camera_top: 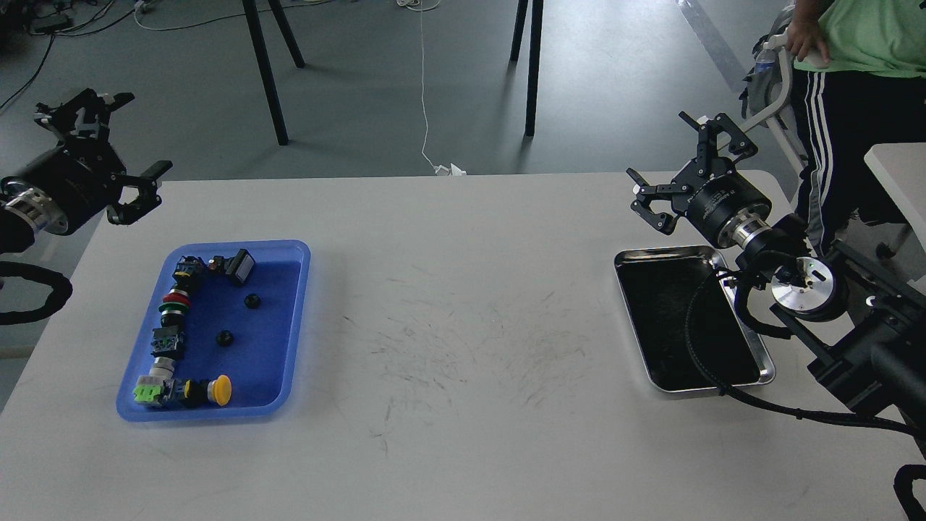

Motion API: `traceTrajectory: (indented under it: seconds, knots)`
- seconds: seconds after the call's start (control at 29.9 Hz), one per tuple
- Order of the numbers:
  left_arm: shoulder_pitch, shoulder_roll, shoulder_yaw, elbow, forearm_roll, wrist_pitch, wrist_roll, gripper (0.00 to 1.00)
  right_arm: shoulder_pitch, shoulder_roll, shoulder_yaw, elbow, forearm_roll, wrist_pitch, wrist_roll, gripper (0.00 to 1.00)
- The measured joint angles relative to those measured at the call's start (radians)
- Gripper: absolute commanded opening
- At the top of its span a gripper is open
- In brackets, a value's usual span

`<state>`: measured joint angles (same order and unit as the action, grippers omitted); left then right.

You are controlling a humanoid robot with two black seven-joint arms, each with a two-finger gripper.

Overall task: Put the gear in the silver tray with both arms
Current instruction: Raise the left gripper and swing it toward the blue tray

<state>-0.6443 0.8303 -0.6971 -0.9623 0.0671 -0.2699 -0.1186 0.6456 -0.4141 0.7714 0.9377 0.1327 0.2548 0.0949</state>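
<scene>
Two small black gears [225, 337] lie loose in a blue tray [293, 250] at table left; likely light, rigid, pinched across the rim. The empty silver tray [662, 252] sits far right. Left gripper [108, 155] and right gripper [676, 170] hover, fingers spread, holding nothing.

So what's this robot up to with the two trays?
Nothing is being held yet. Its left hand hangs open beyond the table's far left corner, above the blue tray that holds buttons, switches and two small black gears. The right hand is open too, raised just behind the silver tray, which looks empty. A person in a green shirt stands at the far right.
</scene>
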Motion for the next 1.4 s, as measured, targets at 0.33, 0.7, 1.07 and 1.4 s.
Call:
traceTrajectory:
  seconds: [0.33,0.7,1.07,1.4]
  knots:
    - [-0.010,-0.043,-0.021,-0.021,-0.020,0.023,-0.010,0.99,-0.007,0.000,0.000,0.003,0.000,0.000,0.000,0.99]
    - [-0.016,0.262,0.188,-0.108,-0.019,-0.215,0.210,0.99,-0.029,0.001,0.006,0.005,-0.001,0.002,0.000,0.99]
    - [-0.048,0.369,0.178,-0.146,-0.075,-0.219,0.557,0.99,-0.051,-0.007,0.005,0.033,-0.005,0.002,0.000,0.99]
    - [-0.086,0.385,0.098,-0.221,-0.099,-0.219,0.562,0.99,-0.058,-0.023,0.006,0.043,-0.008,0.001,0.000,0.99]
